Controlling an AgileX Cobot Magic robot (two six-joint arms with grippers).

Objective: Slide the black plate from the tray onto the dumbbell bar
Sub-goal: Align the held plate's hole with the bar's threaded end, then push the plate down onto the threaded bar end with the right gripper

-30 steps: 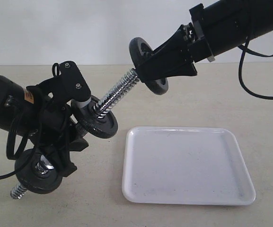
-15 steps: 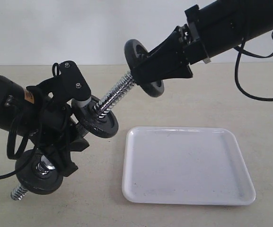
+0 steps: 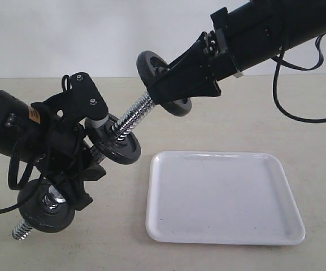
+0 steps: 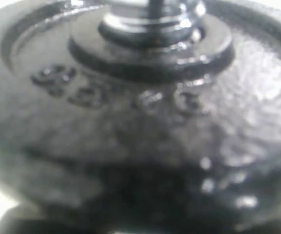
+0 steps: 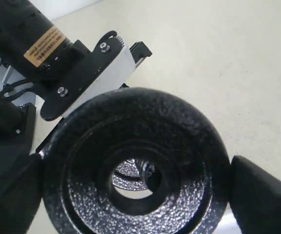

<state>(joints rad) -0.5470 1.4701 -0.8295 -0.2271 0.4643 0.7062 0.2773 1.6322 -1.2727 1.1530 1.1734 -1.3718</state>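
Right hand (image 3: 165, 87) clamps the black plate (image 3: 149, 65), threaded onto the dumbbell bar (image 3: 130, 117).

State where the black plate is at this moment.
In the exterior view the black plate hangs above centre, clamped in the right gripper at the upper tip of the dumbbell bar, up-left of the tray.

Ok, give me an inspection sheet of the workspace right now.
Surface: beige table, with the tray lying on it.
Job's things: black plate at the threaded tip of the dumbbell bar; tray holds nothing; two other plates on the bar.
Clutter: nothing seen.
Grippers: right gripper shut on the black plate; left gripper shut on the bar.
Cables: cables loop loosely by both arms.
Surroundings: plain white wall.
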